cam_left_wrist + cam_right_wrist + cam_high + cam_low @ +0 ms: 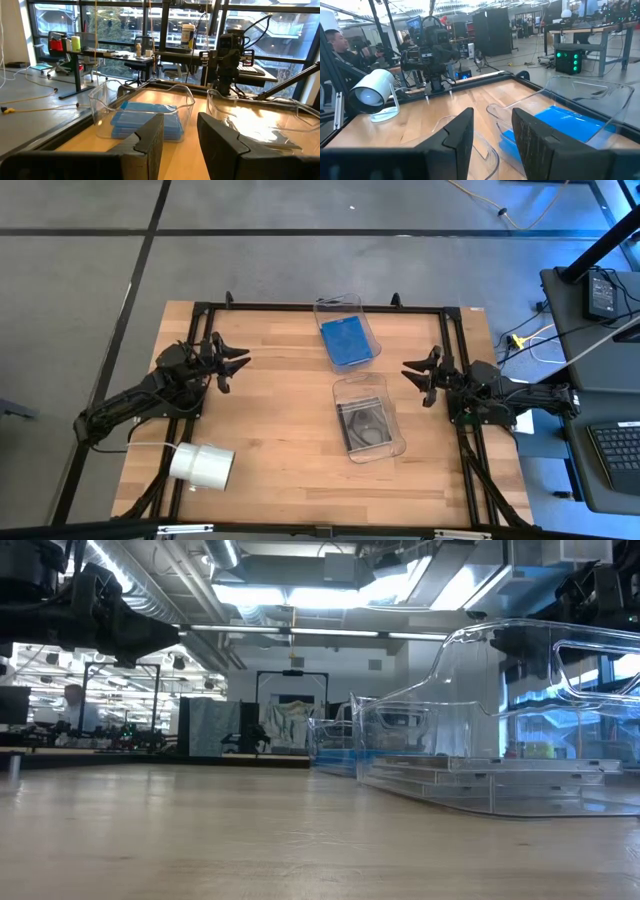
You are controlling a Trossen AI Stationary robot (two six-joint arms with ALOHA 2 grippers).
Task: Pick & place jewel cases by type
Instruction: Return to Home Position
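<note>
No writing, label, brand or number is legible on anything in view.

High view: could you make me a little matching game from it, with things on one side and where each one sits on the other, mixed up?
Things:
1. blue jewel cases
2. dark jewel cases
3. white lamp
4. right gripper

Places:
A. lying on the bare table, at the picture's lower left
B. open and empty, to the right of both bins
C. inside the upper clear bin
D. inside the lower clear bin

Pairs: 1-C, 2-D, 3-A, 4-B.
</note>
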